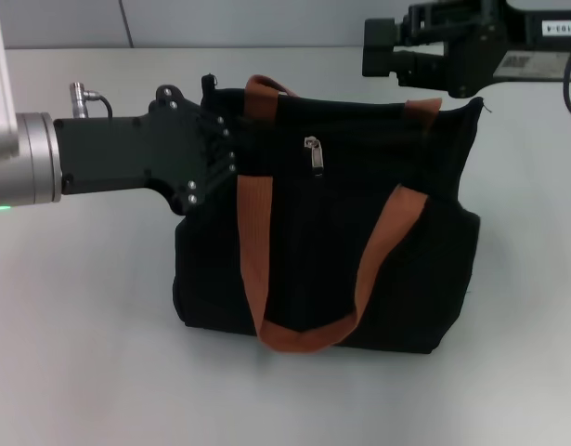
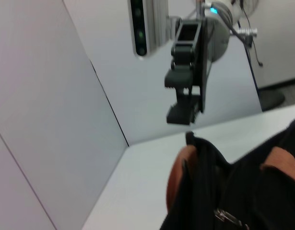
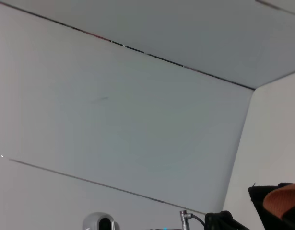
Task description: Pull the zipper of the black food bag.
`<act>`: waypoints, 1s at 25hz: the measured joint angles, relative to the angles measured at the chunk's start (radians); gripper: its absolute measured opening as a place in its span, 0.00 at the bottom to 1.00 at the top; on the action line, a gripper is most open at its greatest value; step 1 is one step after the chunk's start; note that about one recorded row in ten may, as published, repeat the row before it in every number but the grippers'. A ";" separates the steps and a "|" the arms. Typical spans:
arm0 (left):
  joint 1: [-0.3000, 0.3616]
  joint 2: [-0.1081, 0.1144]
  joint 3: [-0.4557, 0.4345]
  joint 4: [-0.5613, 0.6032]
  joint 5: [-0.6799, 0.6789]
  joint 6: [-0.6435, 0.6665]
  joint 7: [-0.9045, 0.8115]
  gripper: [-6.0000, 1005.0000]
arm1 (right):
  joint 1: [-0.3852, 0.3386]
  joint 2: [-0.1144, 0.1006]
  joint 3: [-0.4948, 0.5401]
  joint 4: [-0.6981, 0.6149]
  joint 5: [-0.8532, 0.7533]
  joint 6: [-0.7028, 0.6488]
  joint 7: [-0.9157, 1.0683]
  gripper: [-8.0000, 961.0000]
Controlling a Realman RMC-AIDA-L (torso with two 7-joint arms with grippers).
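The black food bag [image 1: 359, 242] stands upright in the middle of the table, with two orange-brown handles [image 1: 257, 269]. The zipper's silver pull tab [image 1: 315, 155] hangs on the bag's front near the upper edge, left of centre. It also shows in the left wrist view [image 2: 229, 218]. My left gripper [image 1: 220, 139] reaches in from the left and is against the bag's upper left corner. My right gripper [image 1: 373, 46] hovers behind and above the bag's upper right corner. In the left wrist view the right gripper [image 2: 178, 98] is open and empty.
The bag stands on a white table [image 1: 81, 353]. A grey wall [image 1: 266, 23] runs along the table's far edge. The right wrist view shows mostly the wall, with the bag's corner [image 3: 277, 201] at the frame's edge.
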 joint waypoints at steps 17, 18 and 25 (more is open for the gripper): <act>-0.014 0.002 -0.040 -0.053 -0.127 0.007 -0.002 0.04 | -0.021 0.005 -0.015 0.012 -0.017 -0.046 -0.278 0.40; -0.014 0.002 -0.040 -0.055 -0.129 0.007 -0.002 0.04 | -0.026 0.005 -0.017 0.011 -0.019 -0.050 -0.308 0.41; -0.021 0.002 -0.041 -0.081 -0.148 0.004 -0.003 0.04 | -0.035 0.037 -0.060 -0.005 -0.015 -0.086 -0.492 0.47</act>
